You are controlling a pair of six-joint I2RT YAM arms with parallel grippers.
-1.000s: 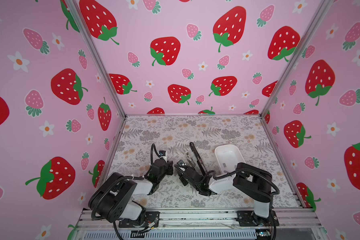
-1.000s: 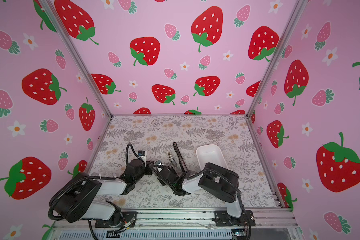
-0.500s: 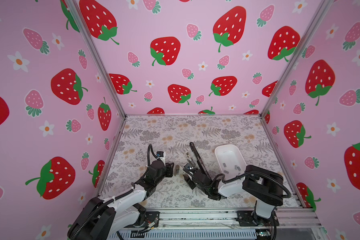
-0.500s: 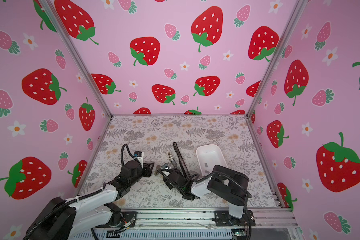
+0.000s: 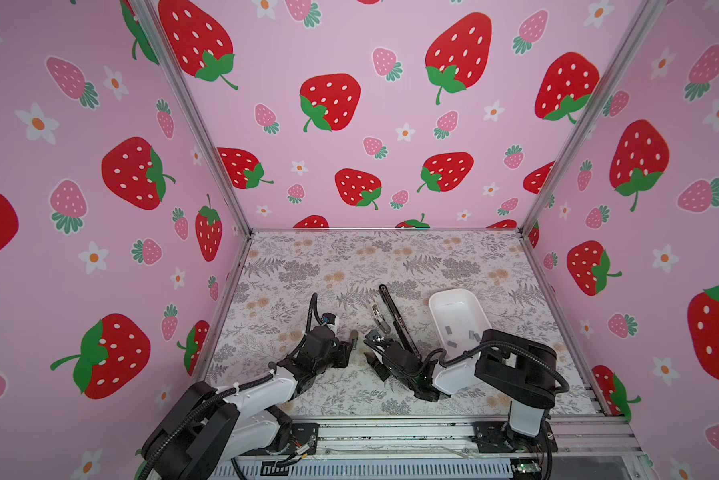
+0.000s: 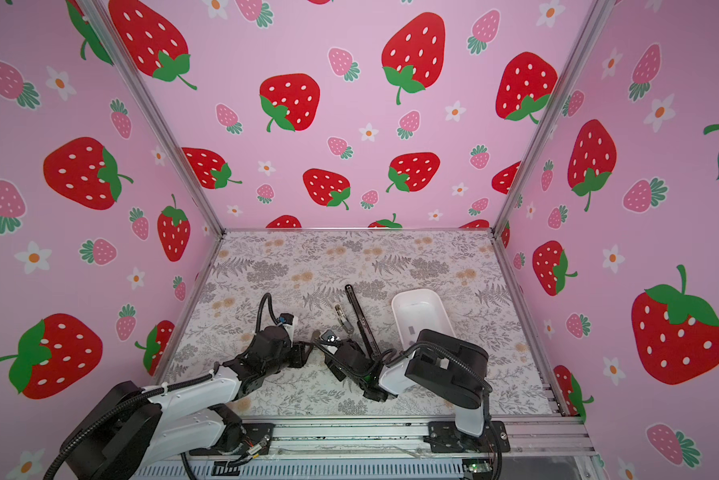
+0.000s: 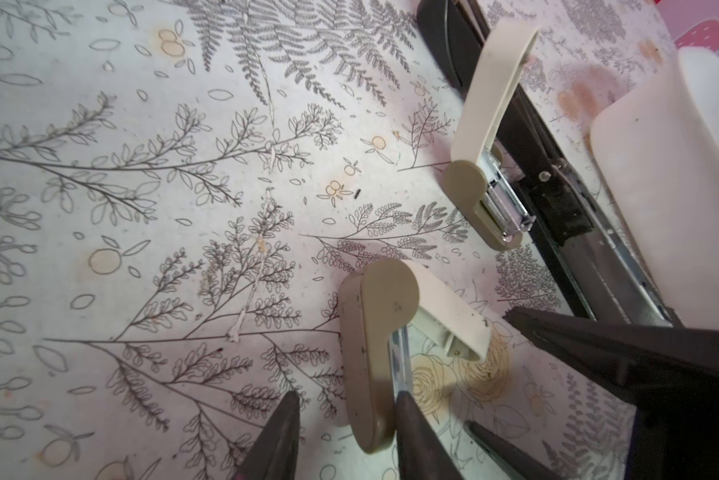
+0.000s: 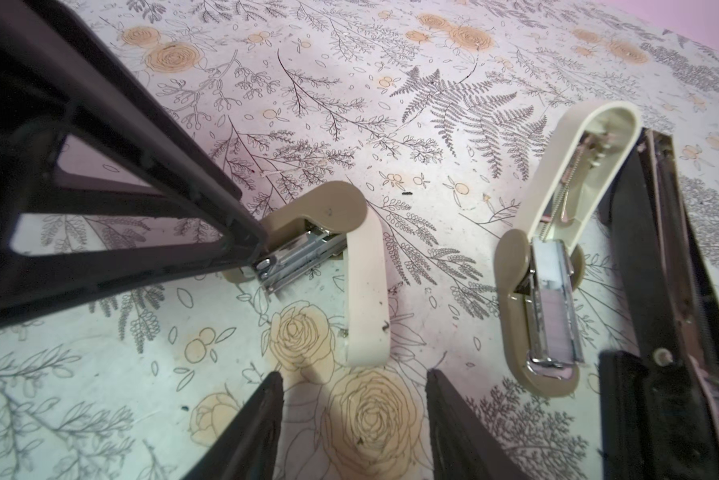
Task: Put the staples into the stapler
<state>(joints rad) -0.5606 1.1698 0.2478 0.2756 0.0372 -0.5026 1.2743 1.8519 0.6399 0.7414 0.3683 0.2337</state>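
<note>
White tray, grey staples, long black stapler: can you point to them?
white tray (image 5: 453, 309): in a top view, its bare floor.
staples (image 5: 451, 343): in a top view, one strip inside the tray.
black stapler (image 5: 392, 311): in a top view, middle of its long arm.

In both top views, left arm (image 5: 262, 386) at 7 o'clock, right arm (image 5: 453, 376) at 5 o'clock: glossy white link shells between bulky matte black joint housings. Black ribbed cable (image 5: 310, 309) at the left wrist, a second along the right arm. White tie (image 5: 236, 388) round the left arm's cable. Left claw (image 7: 345, 436) and right claw (image 8: 355, 419) all black, tapering to narrow tips; triangular openings in a left finger (image 8: 141, 124).
</note>
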